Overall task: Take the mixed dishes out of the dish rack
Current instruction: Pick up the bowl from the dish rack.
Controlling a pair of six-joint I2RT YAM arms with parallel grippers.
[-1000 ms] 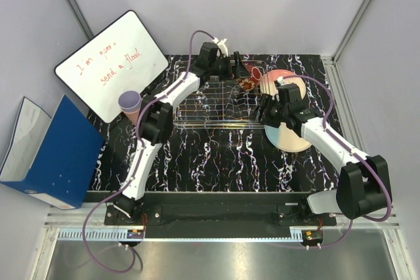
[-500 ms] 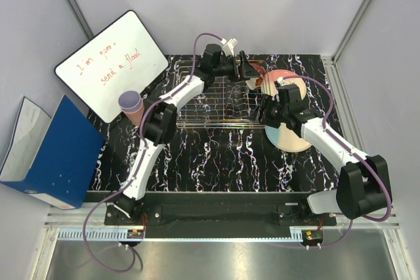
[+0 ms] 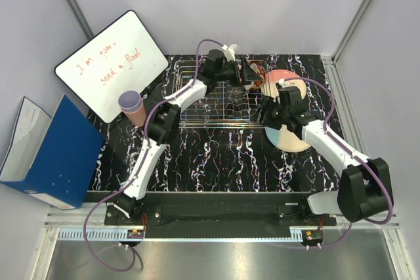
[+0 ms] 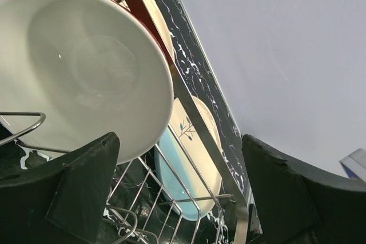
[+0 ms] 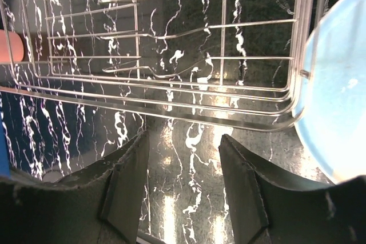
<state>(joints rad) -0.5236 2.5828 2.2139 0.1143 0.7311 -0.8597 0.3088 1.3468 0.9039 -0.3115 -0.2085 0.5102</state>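
Where black marbled table (image 3: pixel 216 162) meets grey walls (image 3: pixel 262 11), whiteboard (image 3: pixel 111 63) stands; left hand (image 4: pixel 180 192), right hand (image 5: pixel 184 192) spread.

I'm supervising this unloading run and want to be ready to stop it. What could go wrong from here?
The open left gripper sits at the bowl, right beside a dish rack wire; closing might pinch the wire and drag the rack.
The pink plate and blue plate lie just outside that corner; the bowl might strike them coming out.

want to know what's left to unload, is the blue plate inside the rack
No, the blue plate lies outside the rack's wire rim, on the table beside it.
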